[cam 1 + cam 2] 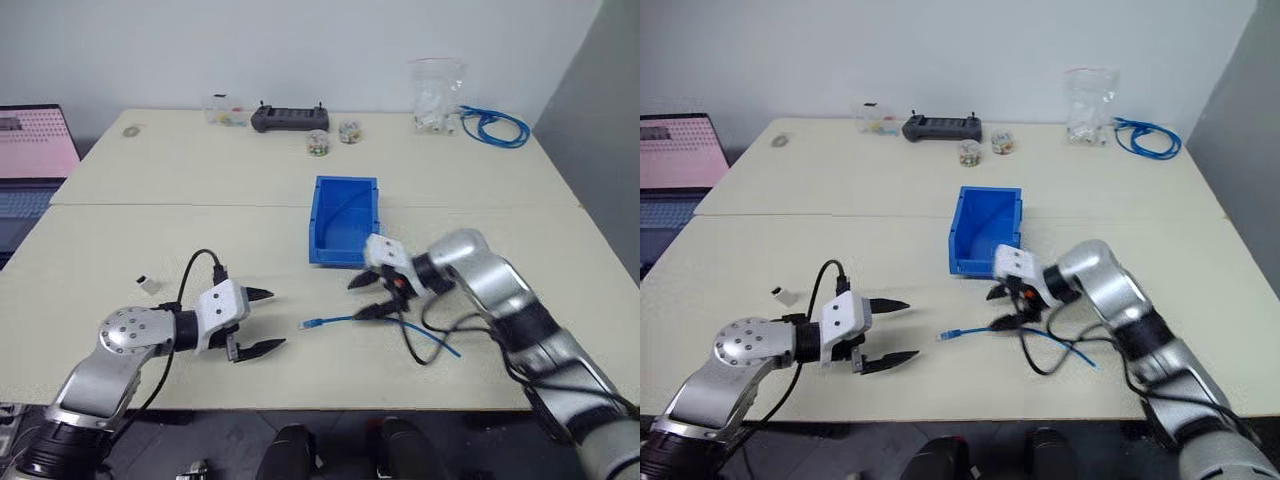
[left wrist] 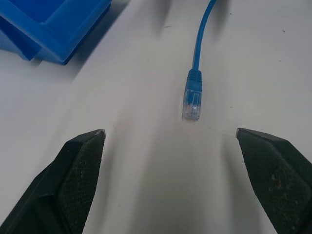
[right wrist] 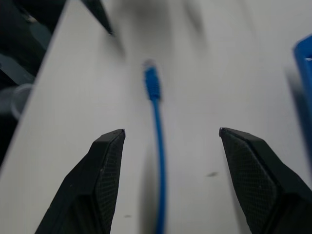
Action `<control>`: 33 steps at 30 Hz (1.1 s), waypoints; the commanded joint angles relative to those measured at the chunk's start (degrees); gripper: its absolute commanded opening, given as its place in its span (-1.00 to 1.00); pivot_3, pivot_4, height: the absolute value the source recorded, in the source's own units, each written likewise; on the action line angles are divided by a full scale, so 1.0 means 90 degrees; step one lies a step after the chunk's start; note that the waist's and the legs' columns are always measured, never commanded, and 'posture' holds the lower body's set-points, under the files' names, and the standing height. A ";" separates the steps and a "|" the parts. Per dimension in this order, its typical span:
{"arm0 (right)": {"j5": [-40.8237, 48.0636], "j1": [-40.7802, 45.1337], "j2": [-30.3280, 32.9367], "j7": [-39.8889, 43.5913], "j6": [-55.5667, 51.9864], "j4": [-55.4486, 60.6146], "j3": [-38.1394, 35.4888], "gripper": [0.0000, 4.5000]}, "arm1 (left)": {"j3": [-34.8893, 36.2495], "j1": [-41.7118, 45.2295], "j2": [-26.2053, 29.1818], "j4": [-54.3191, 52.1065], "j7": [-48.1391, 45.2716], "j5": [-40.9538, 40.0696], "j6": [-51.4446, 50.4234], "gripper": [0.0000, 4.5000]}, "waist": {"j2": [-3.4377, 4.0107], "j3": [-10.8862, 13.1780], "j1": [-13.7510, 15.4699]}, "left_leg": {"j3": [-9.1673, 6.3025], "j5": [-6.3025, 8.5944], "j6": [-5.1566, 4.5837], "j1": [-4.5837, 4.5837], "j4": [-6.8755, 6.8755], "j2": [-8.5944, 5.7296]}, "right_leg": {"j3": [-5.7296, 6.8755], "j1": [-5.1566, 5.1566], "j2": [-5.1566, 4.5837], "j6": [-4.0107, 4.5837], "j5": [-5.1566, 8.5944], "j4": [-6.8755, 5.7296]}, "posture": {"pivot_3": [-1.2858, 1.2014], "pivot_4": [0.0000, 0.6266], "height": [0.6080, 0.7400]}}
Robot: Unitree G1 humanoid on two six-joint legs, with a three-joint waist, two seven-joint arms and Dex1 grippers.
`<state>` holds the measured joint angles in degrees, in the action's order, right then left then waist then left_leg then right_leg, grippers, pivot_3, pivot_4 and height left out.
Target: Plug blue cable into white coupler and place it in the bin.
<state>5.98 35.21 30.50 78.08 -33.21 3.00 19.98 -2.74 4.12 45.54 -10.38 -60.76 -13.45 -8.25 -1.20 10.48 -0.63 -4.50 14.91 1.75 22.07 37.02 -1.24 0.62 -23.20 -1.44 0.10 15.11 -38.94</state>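
On the table (image 1: 120, 220) in front of you, largest first:
- Bin (image 1: 344, 221): blue, mid-table, open top, just behind the R gripper.
- Coiled blue bundle (image 1: 495, 127) and clear bag (image 1: 436, 95): far R corner, well apart from the work.
- Black controller (image 1: 290, 118) w/ small jars beside it: far edge, centre.
- L gripper (image 1: 260, 322): near edge, your L side, fingers (image 2: 73, 170) spread wide, nothing betw. them; tips aimed at the cable plug.
- R gripper (image 1: 365, 296): just in front of bin, fingers (image 3: 105, 170) apart, straddling the cable w/o pinching it.
- Blue cable (image 1: 345, 320): flat on table betw. both grippers, clear plug end toward L gripper, strand running back under the R one.
- Small white piece (image 1: 150, 285): left of L gripper; can't tell if it's the coupler.
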 commanded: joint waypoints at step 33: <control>0.2248 -0.2671 0.1191 -0.2539 -0.1152 0.3960 -0.1923 0.47 | -0.1649 0.1141 -0.0071 0.1184 0.0117 0.1658 -0.0741 -0.90 | 0.0012 -0.0034 -0.0120 | 0.0005 0.0000 -0.0002 -0.0060 -0.0005 0.0008 | -0.0005 0.0056 0.0013 -0.0037 0.0021 0.0005 | 0.03 -0.52 1.00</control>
<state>25.92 11.61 40.72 55.92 -45.73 36.32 3.95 -15.81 15.92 42.84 -3.71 -60.55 -3.11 -11.03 -1.09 10.17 -1.70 -4.45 14.91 1.73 21.42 36.95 -1.16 0.56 -22.60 -1.32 -0.23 15.30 -38.87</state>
